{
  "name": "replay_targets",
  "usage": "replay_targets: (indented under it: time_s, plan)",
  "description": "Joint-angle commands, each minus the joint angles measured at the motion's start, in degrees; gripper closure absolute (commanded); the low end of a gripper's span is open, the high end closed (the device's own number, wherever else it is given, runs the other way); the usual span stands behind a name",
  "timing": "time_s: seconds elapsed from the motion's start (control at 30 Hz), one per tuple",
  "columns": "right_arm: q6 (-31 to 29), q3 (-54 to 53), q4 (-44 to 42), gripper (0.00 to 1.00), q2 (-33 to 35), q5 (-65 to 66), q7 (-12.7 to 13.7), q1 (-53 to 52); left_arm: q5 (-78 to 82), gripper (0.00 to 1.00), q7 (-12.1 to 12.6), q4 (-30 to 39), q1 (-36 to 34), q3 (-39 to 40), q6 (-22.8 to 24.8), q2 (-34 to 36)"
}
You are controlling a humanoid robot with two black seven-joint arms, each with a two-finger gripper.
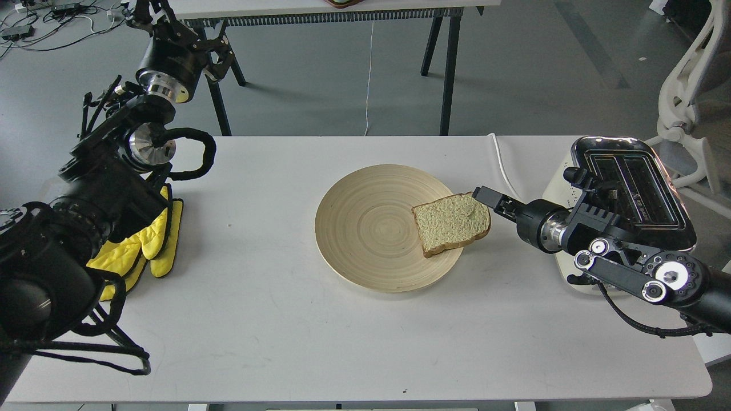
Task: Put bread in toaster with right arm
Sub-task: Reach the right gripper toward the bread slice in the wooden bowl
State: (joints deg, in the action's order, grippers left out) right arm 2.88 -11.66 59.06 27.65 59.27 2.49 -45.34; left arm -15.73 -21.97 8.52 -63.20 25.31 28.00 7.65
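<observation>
The bread (pixel 451 222) lies flat on the right edge of a round beige plate (pixel 365 228), its crust overhanging the rim. The cream-white toaster (pixel 628 177) stands at the table's right edge, its chrome top and two slots showing. My right gripper (pixel 484 197) reaches in low from the right, in front of the toaster, with its tip at the bread's upper right corner. Its fingers look like one dark piece, so I cannot tell whether it is open or whether it touches the bread. My left gripper (pixel 212 50) is raised beyond the table's far left corner and holds nothing.
Yellow gloves (pixel 143 245) lie at the table's left under my left arm. The toaster's white cord (pixel 502 162) runs to the far edge. A white chair (pixel 691 85) stands at the far right, and another table's legs (pixel 448 68) behind.
</observation>
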Motion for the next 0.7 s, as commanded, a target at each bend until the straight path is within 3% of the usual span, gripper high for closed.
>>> replay_targets:
  time_s: [0.0, 0.23, 0.67]
  plan:
    - [0.02, -0.56, -0.7, 0.08, -0.4, -0.38, -0.12, 0.6, 0.0, 0.0, 0.0, 0.01, 0.01, 0.0, 0.0, 0.09]
    - [0.02, -0.3, -1.85, 0.14, -0.84, -0.82, 0.67, 1.74, 0.0, 0.0, -0.09, -0.08, 0.01, 0.0, 0.0, 0.17]
    - [0.81, -0.91, -3.07, 0.33, -4.18, -0.91, 0.5, 3.41, 0.0, 0.0, -0.09, -0.08, 0.01, 0.09, 0.0, 0.17]
